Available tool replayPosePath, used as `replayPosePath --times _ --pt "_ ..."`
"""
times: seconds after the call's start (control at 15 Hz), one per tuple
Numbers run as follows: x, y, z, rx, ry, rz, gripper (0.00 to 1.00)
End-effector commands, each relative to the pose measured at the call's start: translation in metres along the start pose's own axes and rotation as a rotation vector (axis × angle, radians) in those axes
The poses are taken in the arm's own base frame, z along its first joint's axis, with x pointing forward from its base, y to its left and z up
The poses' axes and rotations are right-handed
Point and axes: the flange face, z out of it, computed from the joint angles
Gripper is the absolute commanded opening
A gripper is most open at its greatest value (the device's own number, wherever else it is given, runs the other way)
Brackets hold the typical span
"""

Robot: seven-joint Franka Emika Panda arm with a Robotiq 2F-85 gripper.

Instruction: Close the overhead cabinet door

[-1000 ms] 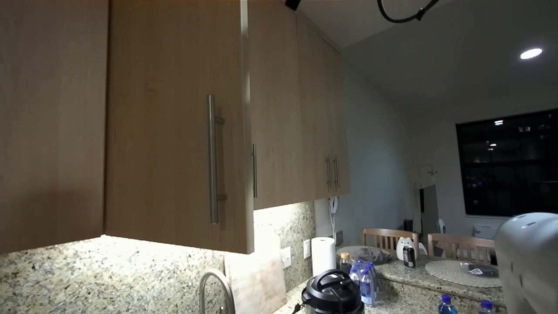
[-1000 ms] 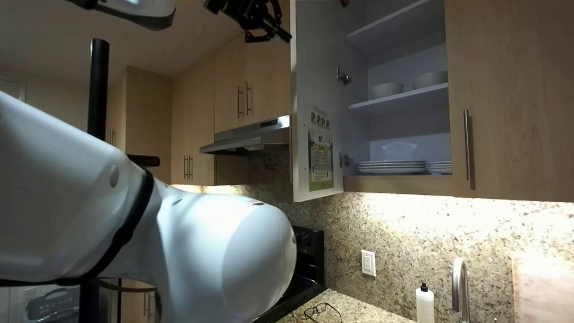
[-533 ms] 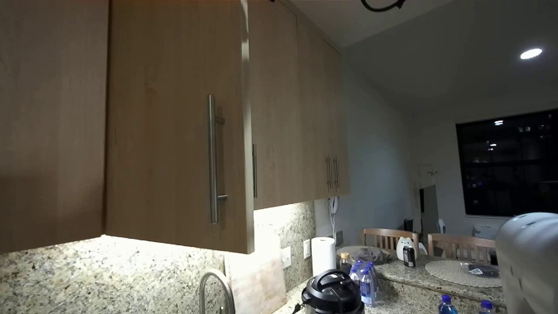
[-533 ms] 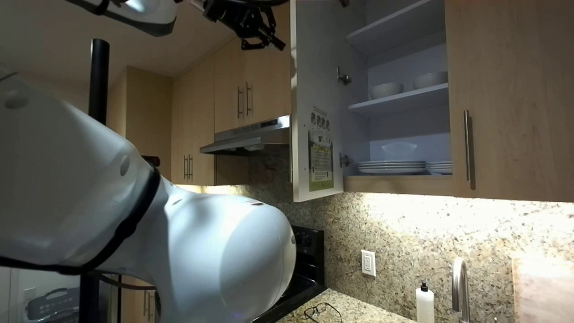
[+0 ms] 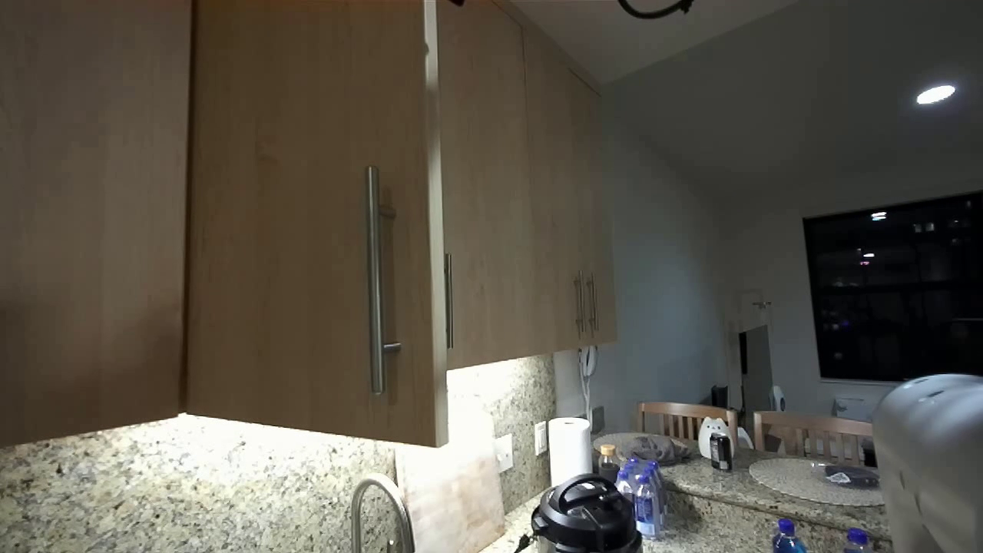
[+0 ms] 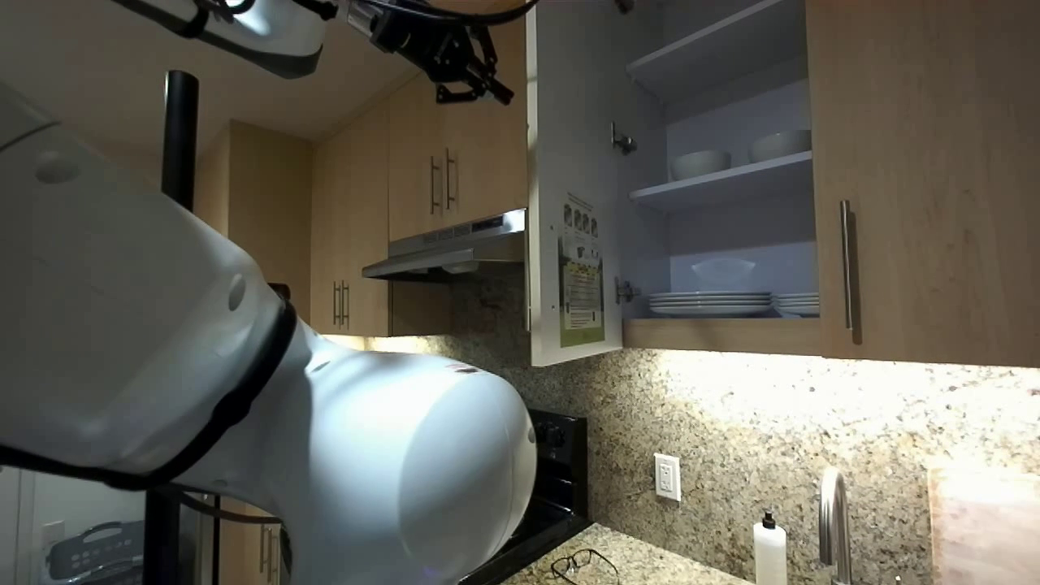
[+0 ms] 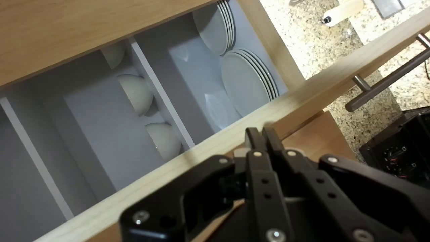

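The cupboard door point(image 6: 573, 162) stood open beside the shelves point(image 6: 723, 57), while the gripper point(image 7: 262, 133) hung near the door's outer face, pressed together, holding nothing, presumably because pushing needed no grip.

In an exterior view, ceiling lamp point(image 5: 935, 94) glaring at two o'clock, backsplash point(image 5: 253, 442) bleached at eight, wrist view's cabinet interior point(image 7: 90, 124) shadowed at nine
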Motion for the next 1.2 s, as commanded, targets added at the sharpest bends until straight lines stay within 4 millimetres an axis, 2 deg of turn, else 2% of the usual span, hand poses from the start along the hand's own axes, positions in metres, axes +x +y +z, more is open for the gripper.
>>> replayPosePath --times 0.0,0.67,1.13 --pt "0.012 0.003 0.006 -0.011 0.008 -0.080 0.07" --pt "0.033 0.007 0.008 -0.016 0.082 -0.222 0.07" --pt "0.048 0.023 0.033 -0.035 0.089 -0.256 0.06"
